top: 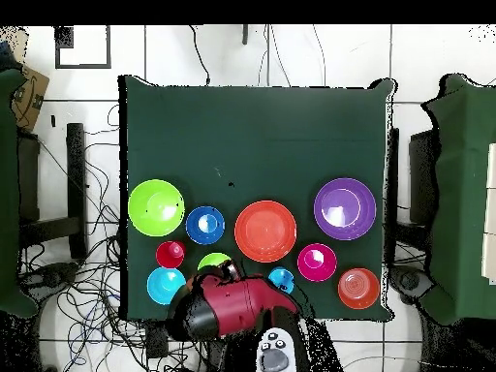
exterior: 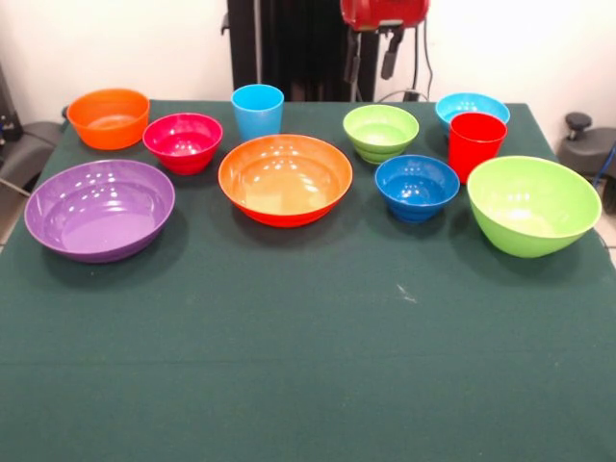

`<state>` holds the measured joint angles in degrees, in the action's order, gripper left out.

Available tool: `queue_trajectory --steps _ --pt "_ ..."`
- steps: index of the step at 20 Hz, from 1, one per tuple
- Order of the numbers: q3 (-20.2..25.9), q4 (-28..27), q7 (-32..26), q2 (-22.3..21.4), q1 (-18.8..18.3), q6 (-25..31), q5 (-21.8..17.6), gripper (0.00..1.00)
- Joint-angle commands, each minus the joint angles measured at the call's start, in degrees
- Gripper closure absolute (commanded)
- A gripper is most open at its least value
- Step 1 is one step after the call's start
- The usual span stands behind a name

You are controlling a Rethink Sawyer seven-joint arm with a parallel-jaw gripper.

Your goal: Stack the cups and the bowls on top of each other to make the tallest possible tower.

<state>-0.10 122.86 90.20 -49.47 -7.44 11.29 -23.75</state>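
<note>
While bowls (exterior: 285,179) sit unstacked, arm (top: 232,305) overhangs small green bowl (exterior: 380,132), jaws open

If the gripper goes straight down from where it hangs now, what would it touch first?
Probably the small lime green plastic bowl, which lies roughly under the gripper; depth is unclear, so it might meet the green table cloth behind it.

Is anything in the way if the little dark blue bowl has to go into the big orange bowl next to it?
Nothing visible is. The dark blue bowl and the big orange bowl sit side by side with only bare green table between them. The small lime green bowl stands farther back, off that path. Nothing is stacked yet.
</note>
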Motion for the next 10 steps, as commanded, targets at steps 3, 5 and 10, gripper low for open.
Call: queue_trajectory --steps 3,5,10 --pt "1.46 -6.88 0.98 4.9 0.88 -3.29 -9.45 0.0" --pt "1.31 -7.07 1.51 5.26 0.63 -4.25 -10.81 0.0" --pt "0.01 -7.85 3.0 6.13 1.17 -6.65 -13.64 0.0"
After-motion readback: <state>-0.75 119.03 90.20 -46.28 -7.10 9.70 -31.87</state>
